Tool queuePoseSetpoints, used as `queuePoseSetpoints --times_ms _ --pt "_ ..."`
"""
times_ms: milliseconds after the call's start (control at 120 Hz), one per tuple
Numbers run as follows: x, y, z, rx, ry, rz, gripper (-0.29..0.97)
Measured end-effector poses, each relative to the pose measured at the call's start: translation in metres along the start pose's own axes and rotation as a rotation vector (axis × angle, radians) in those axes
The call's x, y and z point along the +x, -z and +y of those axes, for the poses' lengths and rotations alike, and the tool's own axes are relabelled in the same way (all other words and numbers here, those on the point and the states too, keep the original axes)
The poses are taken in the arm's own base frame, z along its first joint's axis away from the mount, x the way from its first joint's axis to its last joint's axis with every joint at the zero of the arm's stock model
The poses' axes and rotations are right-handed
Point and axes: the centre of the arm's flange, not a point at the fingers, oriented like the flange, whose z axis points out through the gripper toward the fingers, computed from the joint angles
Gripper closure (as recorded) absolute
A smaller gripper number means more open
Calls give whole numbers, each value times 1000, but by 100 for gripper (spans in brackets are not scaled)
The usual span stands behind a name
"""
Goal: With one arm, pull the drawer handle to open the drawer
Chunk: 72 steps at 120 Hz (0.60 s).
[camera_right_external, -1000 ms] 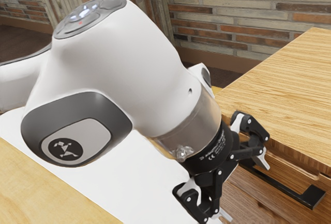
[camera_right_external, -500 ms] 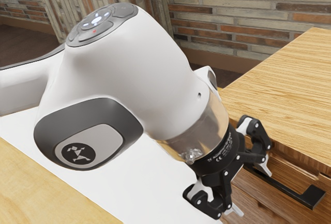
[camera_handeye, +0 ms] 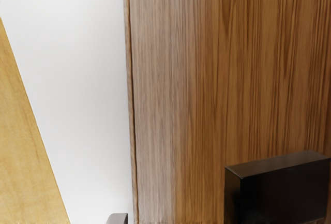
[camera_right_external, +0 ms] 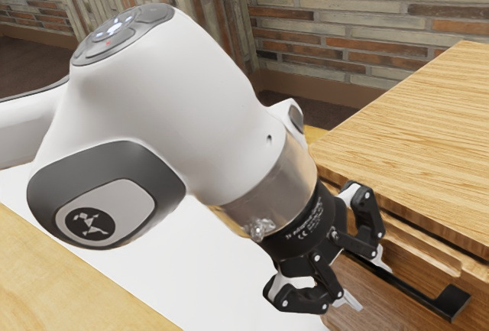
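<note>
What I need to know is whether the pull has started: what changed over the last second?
The gripper moved toward the exterior view's right, then back left at the handle, and the drawer front slid out a little from under the cabinet top. The brick wall stayed.

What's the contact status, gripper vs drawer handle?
Cannot tell. In the exterior view the near end of the drawer handle runs behind the open gripper, hiding any contact or gap; the wrist view settles nothing.

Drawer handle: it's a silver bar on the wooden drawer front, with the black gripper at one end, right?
Not silver. The exterior view shows that the drawer handle is a black bar on the wooden drawer front, with the black gripper at one end.
</note>
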Motion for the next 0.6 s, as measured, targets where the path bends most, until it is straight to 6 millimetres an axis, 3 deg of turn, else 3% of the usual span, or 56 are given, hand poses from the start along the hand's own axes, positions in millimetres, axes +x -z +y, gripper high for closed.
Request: queuePoseSetpoints --times_ms 383,500,600 --pt "9 3 -4 -7 -6 8 61" --pt "6 7 -4 -23 -43 16 38" --pt "15 13 3 -52 -48 41 23"
